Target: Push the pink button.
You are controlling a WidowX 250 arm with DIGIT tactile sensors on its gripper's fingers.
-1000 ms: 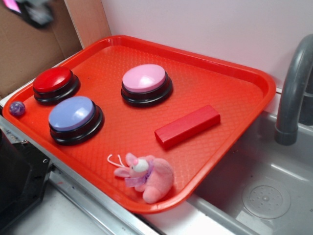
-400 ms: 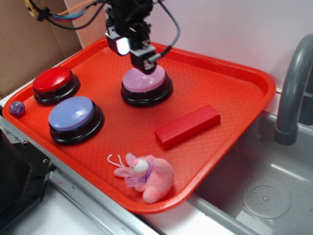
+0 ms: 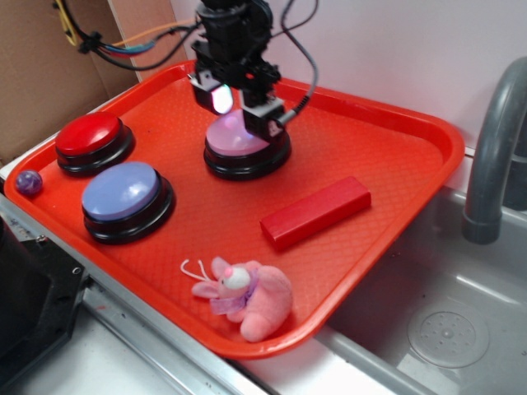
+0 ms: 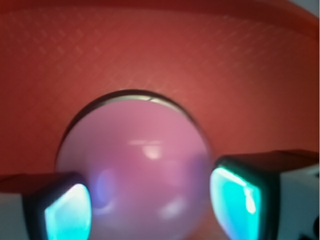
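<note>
Red plastic is filling most of the frame: a tray (image 3: 387, 156) is sitting on the surface beside a sink (image 3: 461, 321), with a grey faucet (image 3: 492, 148) rising at the right edge. Going from the left of the frame, a small purple ball (image 3: 29, 182) is lying at the tray's left rim, a red button (image 3: 89, 136) is sitting just right of it, and a lavender-blue button (image 3: 122, 191) is sitting below that. In the upper middle the pink button (image 3: 239, 136) is resting on its black base, and the claw (image 3: 240, 111) is hanging right over its dome. Right of the button a red block (image 3: 315, 211) is lying at a slant, its long axis running from lower left to upper right, and a pink plush bunny (image 3: 247, 298) is lying near the tray's lower edge.

The wrist view is showing the pink button (image 4: 135, 165) directly below, centred between two glowing fingers (image 4: 67, 212) that are standing spread apart with nothing held between them. The dome is lying straight down from the claw, so the coming move looks like a plain vertical press. Whether the fingers are already touching the dome cannot be told; they are sitting very close beside it. No brands, labels or writing are readable anywhere.
</note>
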